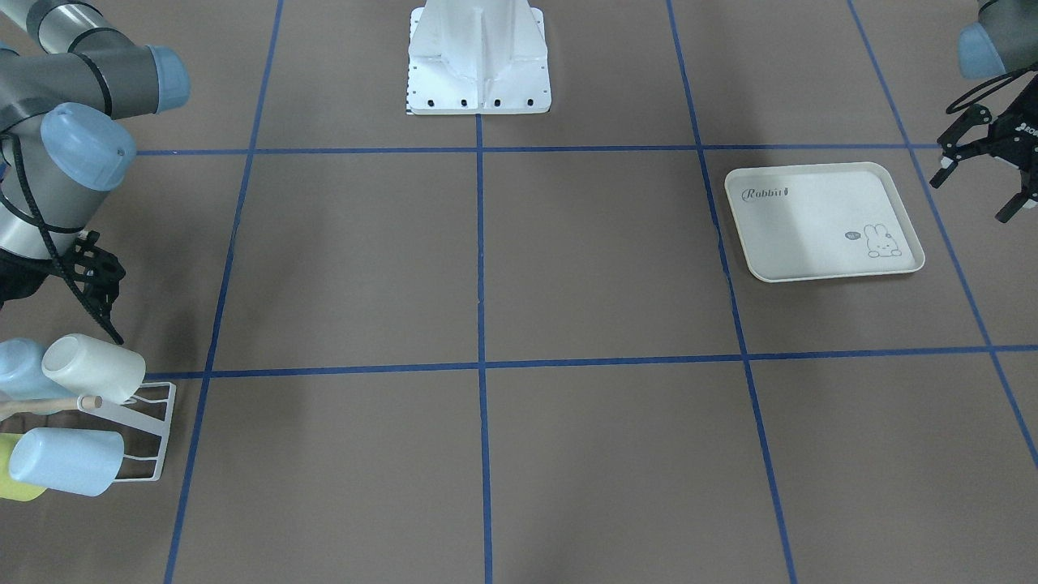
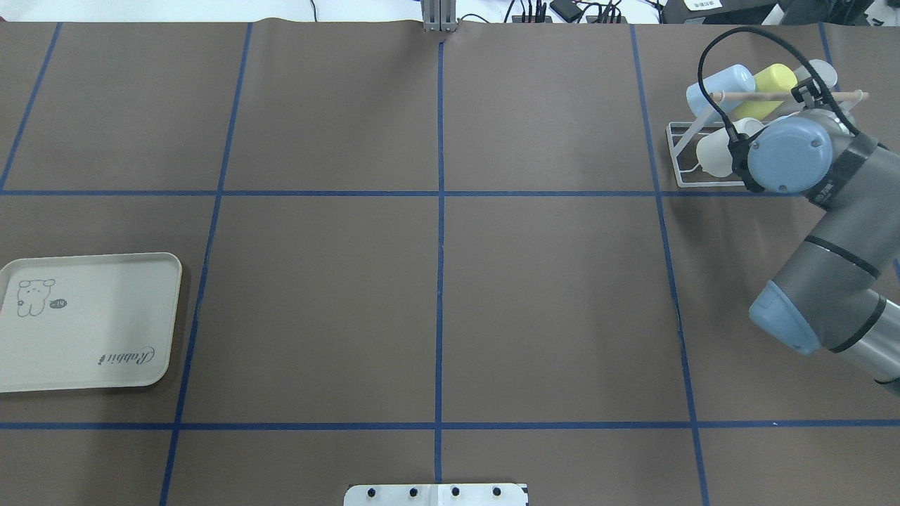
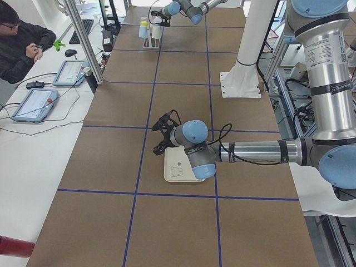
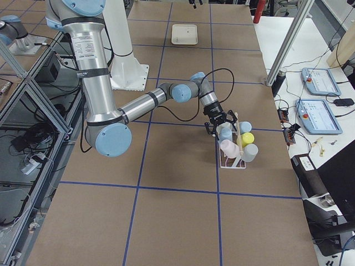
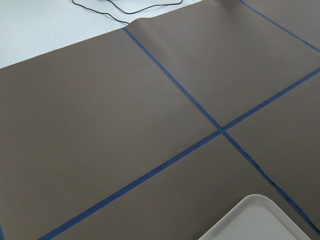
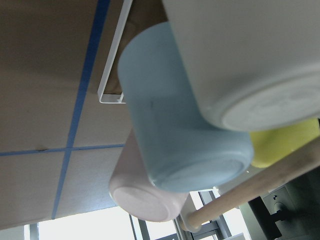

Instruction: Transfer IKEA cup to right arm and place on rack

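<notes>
The white wire rack with its wooden dowel stands at the table's right end and holds several IKEA cups. A cream cup lies on the prong nearest the right arm, with light-blue and yellow cups beside it. My right gripper hovers just behind and above the cream cup, looks open and holds nothing. In the right wrist view the cup bottoms and the rack fill the frame. My left gripper hangs open and empty beside the rabbit tray.
A cream rabbit-print tray lies empty at the table's left end. The white robot pedestal stands at the middle of the robot's side. A person sits at a side desk with tablets.
</notes>
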`<state>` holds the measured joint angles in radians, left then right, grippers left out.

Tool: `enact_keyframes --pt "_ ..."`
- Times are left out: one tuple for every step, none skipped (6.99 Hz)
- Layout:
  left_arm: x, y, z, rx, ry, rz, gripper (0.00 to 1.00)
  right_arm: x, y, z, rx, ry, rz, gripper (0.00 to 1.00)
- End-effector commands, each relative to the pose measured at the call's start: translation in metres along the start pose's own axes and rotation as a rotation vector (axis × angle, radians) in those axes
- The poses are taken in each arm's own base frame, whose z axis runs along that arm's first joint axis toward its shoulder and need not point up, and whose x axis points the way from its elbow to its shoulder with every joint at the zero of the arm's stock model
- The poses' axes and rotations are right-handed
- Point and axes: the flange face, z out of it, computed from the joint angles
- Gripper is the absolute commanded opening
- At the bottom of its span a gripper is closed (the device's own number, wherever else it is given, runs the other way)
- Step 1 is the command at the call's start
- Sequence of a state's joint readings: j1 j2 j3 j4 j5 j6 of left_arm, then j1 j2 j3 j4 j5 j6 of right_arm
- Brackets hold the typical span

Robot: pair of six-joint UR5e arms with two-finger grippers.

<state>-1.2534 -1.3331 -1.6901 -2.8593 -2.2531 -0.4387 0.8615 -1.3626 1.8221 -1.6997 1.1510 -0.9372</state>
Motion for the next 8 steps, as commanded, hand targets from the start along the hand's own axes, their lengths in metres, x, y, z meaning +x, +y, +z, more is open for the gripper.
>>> enact_keyframes --pt "-0.001 0.001 0.0 -0.001 -0.003 -0.002 1.0 0.026 0.046 -0.015 0.154 -0.071 0.151 0.99" --pt "-0.003 0.002 0.001 -0.004 -0.005 -0.005 1.0 0.029 0.067 -0.012 0.196 -0.109 0.226 0.99" --pt "-0.005 0.005 0.002 -0.01 -0.006 -0.008 1.0 0.031 0.091 -0.005 0.264 -0.178 0.319 0.99" --pt "-0.005 0.005 0.003 -0.011 -0.006 -0.009 1.0 0.024 0.099 0.001 0.317 -0.247 0.392 0.99" --pt "-0.005 0.006 0.002 -0.01 -0.008 -0.009 1.0 0.023 0.099 0.004 0.307 -0.27 0.474 0.99" --pt "-0.005 0.006 0.001 -0.011 -0.009 -0.01 1.0 0.021 0.1 0.011 0.294 -0.304 0.564 0.99" --pt "-0.006 0.007 0.001 -0.013 -0.012 -0.014 1.0 0.017 0.112 0.023 0.304 -0.401 0.761 0.99" --pt "-0.006 0.007 -0.004 -0.009 -0.017 -0.014 1.0 -0.001 0.138 0.039 0.323 -0.521 0.928 0.99"
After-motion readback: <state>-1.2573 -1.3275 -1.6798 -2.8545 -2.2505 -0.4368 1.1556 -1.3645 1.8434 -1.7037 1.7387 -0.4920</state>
